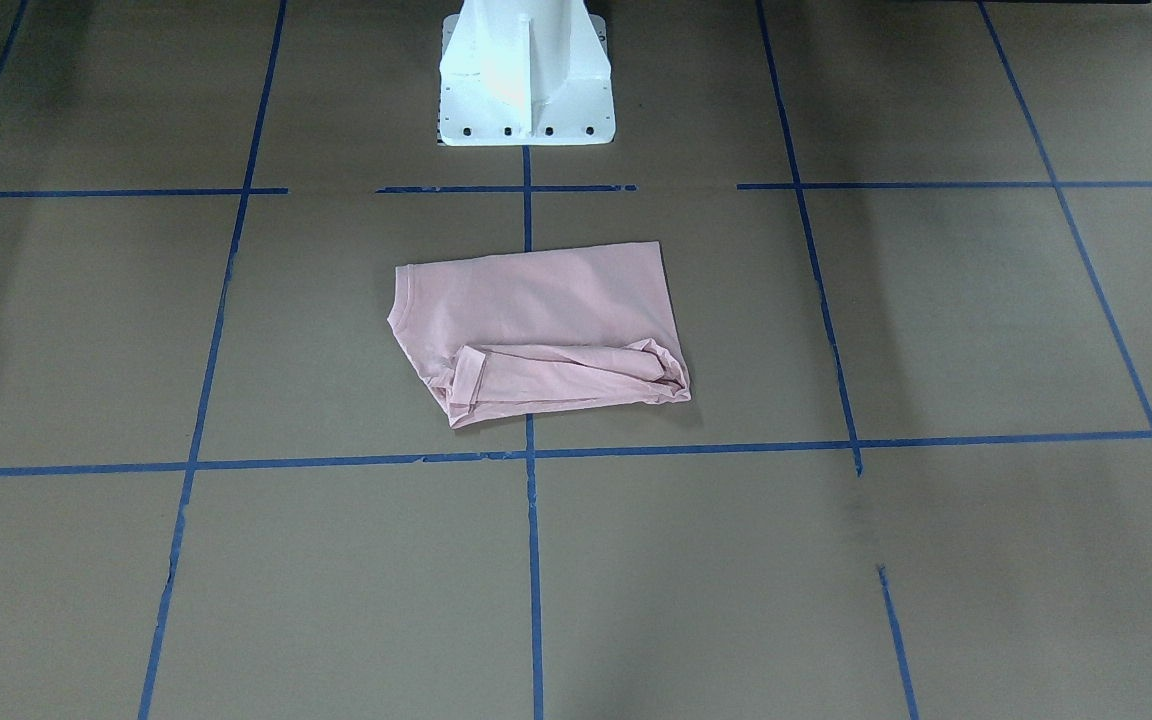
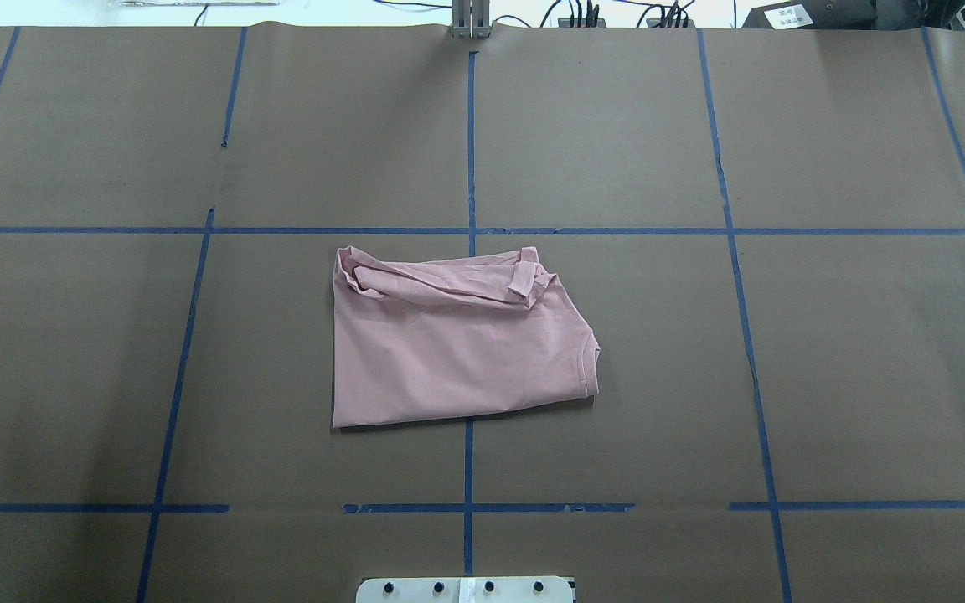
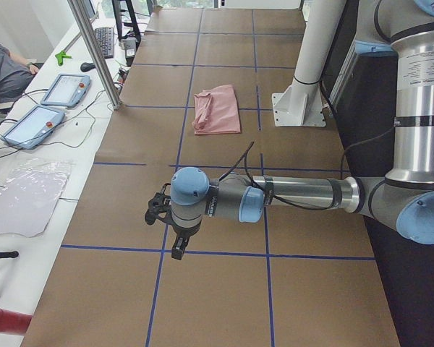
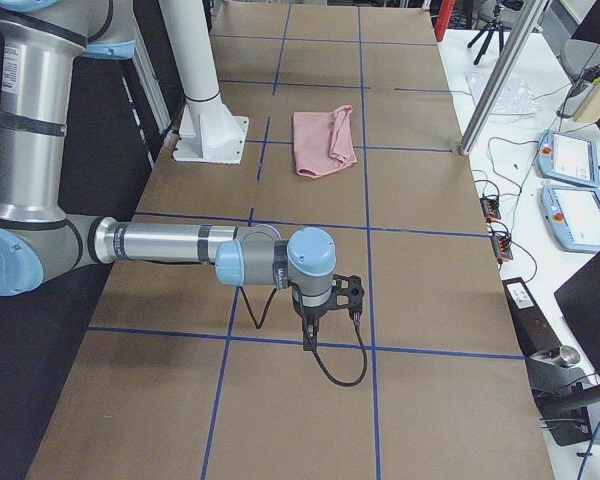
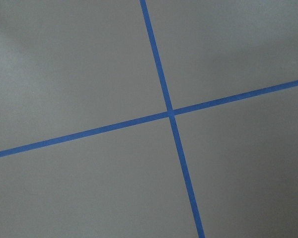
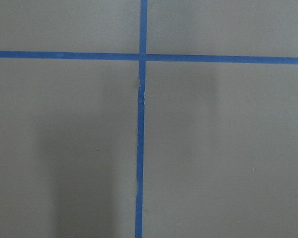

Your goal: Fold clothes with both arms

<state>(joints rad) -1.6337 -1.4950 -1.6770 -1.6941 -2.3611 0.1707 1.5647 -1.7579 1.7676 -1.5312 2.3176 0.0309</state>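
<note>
The pale pink T-shirt lies folded into a rough rectangle at the middle of the table, with a bunched, rolled edge on the operators' side. It also shows in the overhead view and both side views. No print is visible. My left gripper hangs over a blue tape crossing far from the shirt, at the table's left end. My right gripper hangs likewise at the right end. Both show only in side views, so I cannot tell whether they are open or shut. The wrist views show only tape lines.
Brown paper with a blue tape grid covers the table. The white pedestal base stands behind the shirt. Tablets, cables and a metal post line the operators' side. A seated person is at the edge.
</note>
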